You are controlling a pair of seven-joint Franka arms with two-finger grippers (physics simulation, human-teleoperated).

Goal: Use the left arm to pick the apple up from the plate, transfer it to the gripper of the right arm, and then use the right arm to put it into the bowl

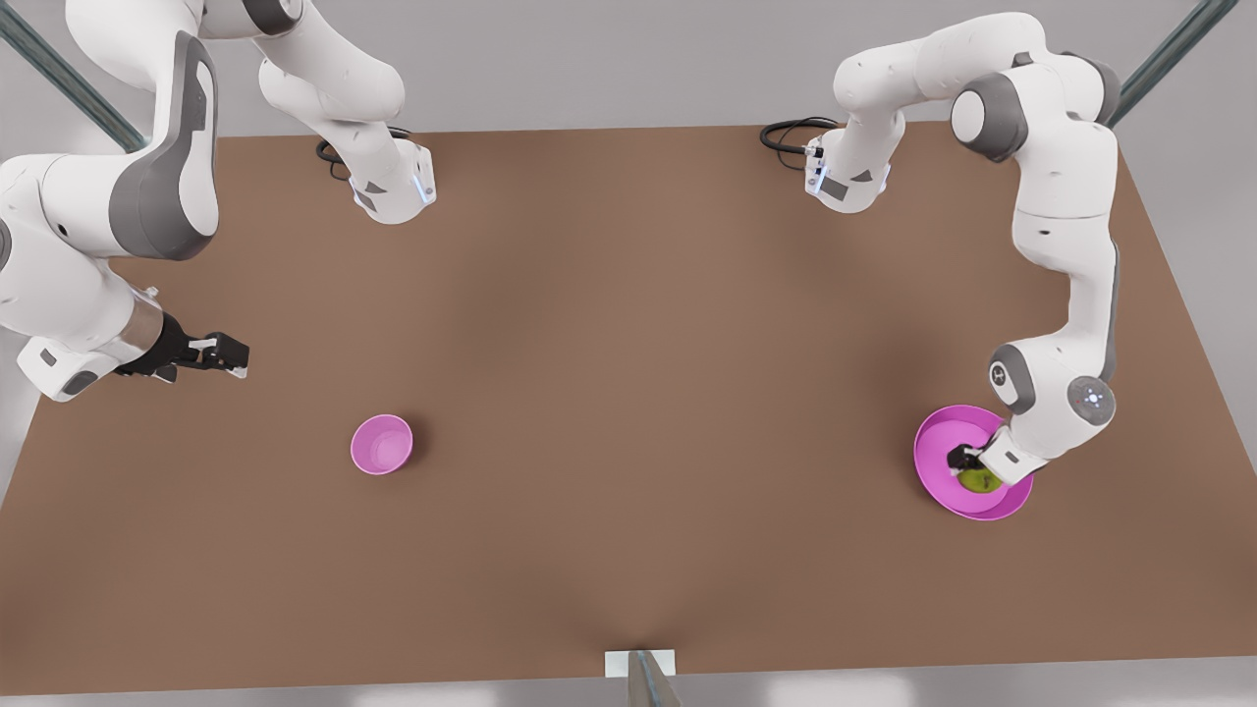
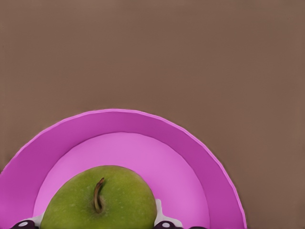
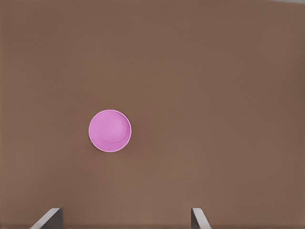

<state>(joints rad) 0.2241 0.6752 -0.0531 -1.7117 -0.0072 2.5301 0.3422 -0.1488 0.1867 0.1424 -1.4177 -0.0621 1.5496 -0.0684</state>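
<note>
The yellow-green apple (image 1: 979, 480) (image 2: 100, 202) lies on the magenta plate (image 1: 938, 447) (image 2: 190, 143) at the front view's right. My left gripper (image 1: 972, 472) (image 2: 97, 225) reaches down onto the plate. Its fingertips (image 2: 164, 220) press against both sides of the apple, which still rests on the plate. The small pink bowl (image 1: 382, 444) (image 3: 110, 130) stands at the front view's left, with nothing in it. My right gripper (image 1: 228, 355) (image 3: 125, 220) hovers open above the table, left of the bowl and a little behind it, holding nothing.
Both arm bases (image 1: 393, 191) (image 1: 847, 182) stand at the table's far edge, each with a black cable. The brown table (image 1: 628, 373) stretches wide between bowl and plate. A small white mount (image 1: 640, 664) sits at the front edge.
</note>
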